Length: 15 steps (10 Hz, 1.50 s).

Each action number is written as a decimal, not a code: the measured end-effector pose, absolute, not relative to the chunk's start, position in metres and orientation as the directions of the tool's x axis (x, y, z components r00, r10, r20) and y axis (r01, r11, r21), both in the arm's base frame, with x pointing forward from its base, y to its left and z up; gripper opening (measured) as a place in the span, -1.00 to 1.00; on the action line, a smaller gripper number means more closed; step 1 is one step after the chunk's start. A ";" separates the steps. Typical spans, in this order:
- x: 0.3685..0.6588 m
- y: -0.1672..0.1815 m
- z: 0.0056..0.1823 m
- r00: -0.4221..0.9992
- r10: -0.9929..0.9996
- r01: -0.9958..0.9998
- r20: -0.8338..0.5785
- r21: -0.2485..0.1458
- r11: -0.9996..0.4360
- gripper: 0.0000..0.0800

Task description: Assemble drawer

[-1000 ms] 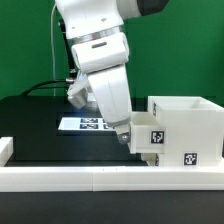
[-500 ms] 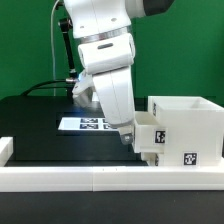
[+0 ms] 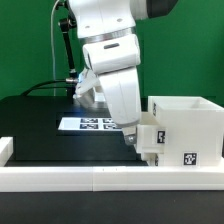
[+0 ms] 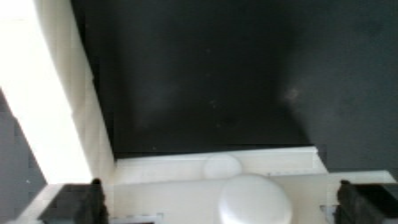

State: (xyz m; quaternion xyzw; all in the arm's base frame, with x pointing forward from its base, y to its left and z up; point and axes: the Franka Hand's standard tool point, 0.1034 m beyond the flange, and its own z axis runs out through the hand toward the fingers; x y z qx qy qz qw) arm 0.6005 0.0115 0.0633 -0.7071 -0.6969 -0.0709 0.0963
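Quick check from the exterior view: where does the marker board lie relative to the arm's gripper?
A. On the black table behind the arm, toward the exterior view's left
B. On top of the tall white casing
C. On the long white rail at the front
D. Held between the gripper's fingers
A: the marker board lies flat on the black table, partly hidden behind the arm, while the gripper is down by the casing.

The exterior view looks from low in front of the table [image 3: 30,120], level across it toward a green wall, quite near. The wrist view looks steeply down, very close. Both views share the white casing [image 3: 185,130] [image 4: 54,120] and black tabletop.
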 end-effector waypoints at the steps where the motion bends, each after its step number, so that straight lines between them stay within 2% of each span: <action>1: 0.601 0.019 0.063 -0.003 0.973 0.999 0.230 -0.036 0.011 0.62; 10: 0.600 0.034 0.062 0.007 0.975 0.999 0.223 -0.052 0.005 0.62; 13: 0.598 -0.007 0.064 0.000 0.975 0.998 0.222 -0.067 0.015 0.62; 14: 0.600 -0.020 0.072 0.023 0.976 0.998 0.215 -0.059 -0.011 0.62; 15: 0.601 -0.031 0.090 0.066 0.979 0.997 0.194 -0.039 -0.060 0.62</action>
